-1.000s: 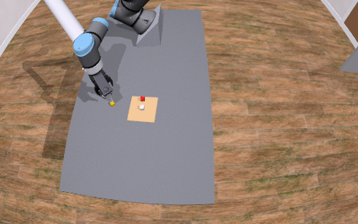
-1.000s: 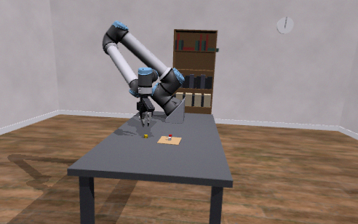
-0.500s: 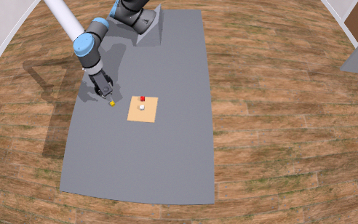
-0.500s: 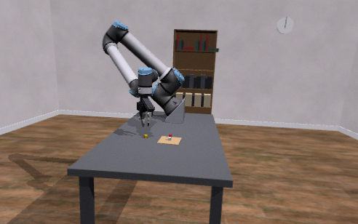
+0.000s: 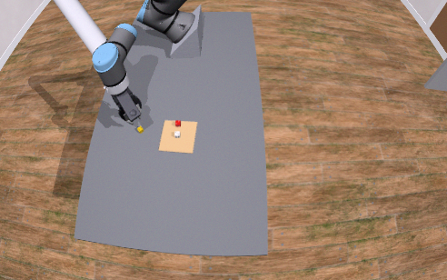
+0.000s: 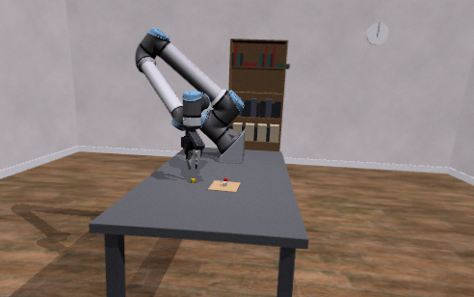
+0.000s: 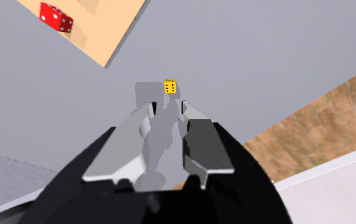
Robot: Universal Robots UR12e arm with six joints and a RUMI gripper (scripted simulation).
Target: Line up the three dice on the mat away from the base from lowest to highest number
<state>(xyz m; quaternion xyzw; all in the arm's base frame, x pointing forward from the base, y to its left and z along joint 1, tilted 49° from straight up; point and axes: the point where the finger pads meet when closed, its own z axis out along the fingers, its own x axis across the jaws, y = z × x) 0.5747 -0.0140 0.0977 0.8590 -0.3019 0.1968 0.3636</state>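
Above the grey table [image 5: 218, 182] [image 6: 207, 212] [image 7: 240, 65], the tool [image 5: 137, 122] [image 6: 194, 168] [image 7: 169, 102] hangs partly open, gripping nothing, near the yellow die [image 5: 140, 129] [image 6: 193, 180] [image 7: 170, 87].

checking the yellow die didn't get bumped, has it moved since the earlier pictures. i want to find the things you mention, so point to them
No, the yellow die [image 5: 140, 129] [image 6: 193, 180] [image 7: 170, 87] shows no visible shift: in the top view it lies the same way off the mat's [image 5: 177, 145] [image 6: 224, 187] [image 7: 107, 47] left edge.
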